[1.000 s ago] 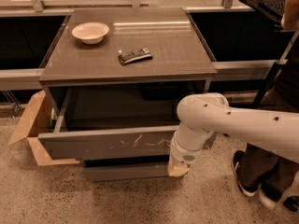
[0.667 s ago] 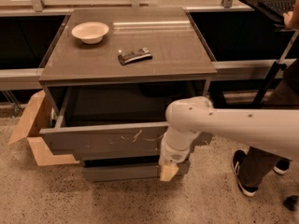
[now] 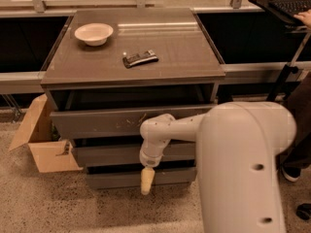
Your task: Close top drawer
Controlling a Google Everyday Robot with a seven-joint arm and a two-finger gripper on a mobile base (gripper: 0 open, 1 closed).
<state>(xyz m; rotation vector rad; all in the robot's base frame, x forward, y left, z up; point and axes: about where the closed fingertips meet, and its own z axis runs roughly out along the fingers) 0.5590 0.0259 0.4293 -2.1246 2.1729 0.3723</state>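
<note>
A cardboard box sits at 9 o'clock of the cabinet. The top drawer, its scratched front directly under the surface, stands slightly proud of the frame, so I judge it nearly but not fully shut. It looks like a stiff, smooth, handle-less panel on slides, heavy enough to want a flat push square on the middle of its front rather than any grip. The hand hangs at 6 o'clock of the scratches, down by the lowest drawer front and off the top drawer; whether it is apart or together I cannot tell.
</note>
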